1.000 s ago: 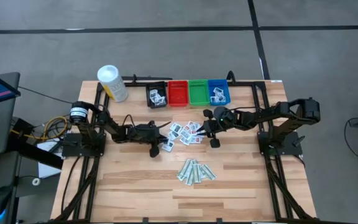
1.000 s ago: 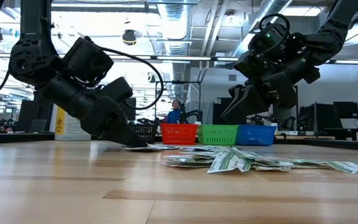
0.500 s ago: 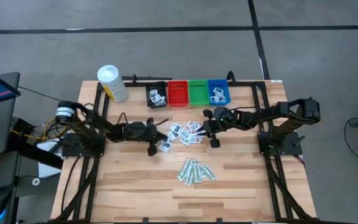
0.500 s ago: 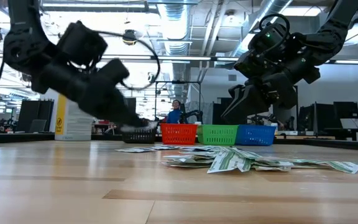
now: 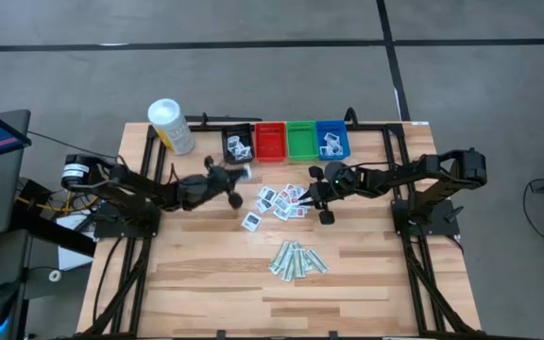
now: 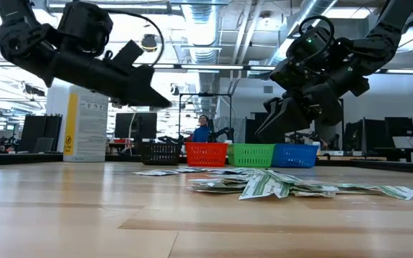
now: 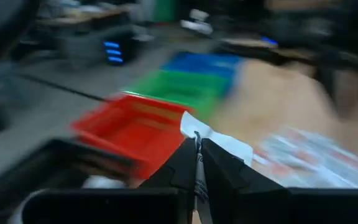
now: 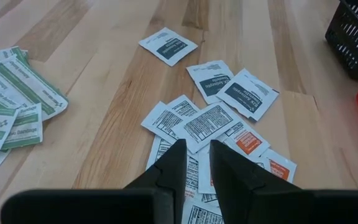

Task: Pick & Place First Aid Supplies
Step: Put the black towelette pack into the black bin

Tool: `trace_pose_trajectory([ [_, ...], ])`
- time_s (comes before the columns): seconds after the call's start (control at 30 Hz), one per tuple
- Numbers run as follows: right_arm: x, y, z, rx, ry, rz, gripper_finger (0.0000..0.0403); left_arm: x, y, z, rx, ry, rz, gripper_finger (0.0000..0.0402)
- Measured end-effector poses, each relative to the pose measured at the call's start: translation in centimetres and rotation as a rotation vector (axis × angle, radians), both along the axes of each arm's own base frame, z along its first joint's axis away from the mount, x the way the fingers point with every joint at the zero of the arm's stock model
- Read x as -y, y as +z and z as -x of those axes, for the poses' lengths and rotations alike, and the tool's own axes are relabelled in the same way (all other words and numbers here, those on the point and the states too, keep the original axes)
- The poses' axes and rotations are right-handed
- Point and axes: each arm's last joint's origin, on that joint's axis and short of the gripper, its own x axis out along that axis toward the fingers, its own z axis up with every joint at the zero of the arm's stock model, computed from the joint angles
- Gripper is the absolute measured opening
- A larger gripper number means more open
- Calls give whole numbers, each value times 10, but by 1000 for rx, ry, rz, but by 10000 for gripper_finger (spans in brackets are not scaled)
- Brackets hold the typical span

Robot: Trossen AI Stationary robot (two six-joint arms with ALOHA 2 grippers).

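Your left gripper [image 5: 239, 174], raised off the table [image 5: 196, 274] nr the black bin [image 5: 237, 145], is pinched on a white packet [image 7: 219, 140]. Right gripper [image 8: 196, 163] hovers w/ fingers slightly apart, empty, over the loose packets [image 5: 281, 201]; green strips [image 5: 297, 260] lie apart, toward the near edge.

Grey tiled floor [image 5: 253, 66] surrounds the table; exposed ducts [image 6: 214, 29] overhead.

Motion blur smears the red bin [image 7: 129, 134], and the packets' [image 8: 211, 124] print seems unreadable
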Motion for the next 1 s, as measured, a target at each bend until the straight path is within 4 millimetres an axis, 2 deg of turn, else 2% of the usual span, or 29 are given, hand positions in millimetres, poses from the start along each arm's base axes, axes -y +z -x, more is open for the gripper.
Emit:
trace_pose_trajectory([
  [0.23, 0, 0, 0, 1, 0, 0, 65, -47, 4, 9, 74, 208, 16, 24],
  [0.47, 0, 0, 0, 1, 0, 0, 65, -82, -6, 20, 95, 252, 103, 24],
  [0.67, 0, 0, 0, 2, 4, 6, 65, -98, -12, 18, 113, 293, 122, 24],
  [1.0, 0, 0, 0, 2, 2, 3, 65, -112, -25, -8, 68, 276, 139, 24],
])
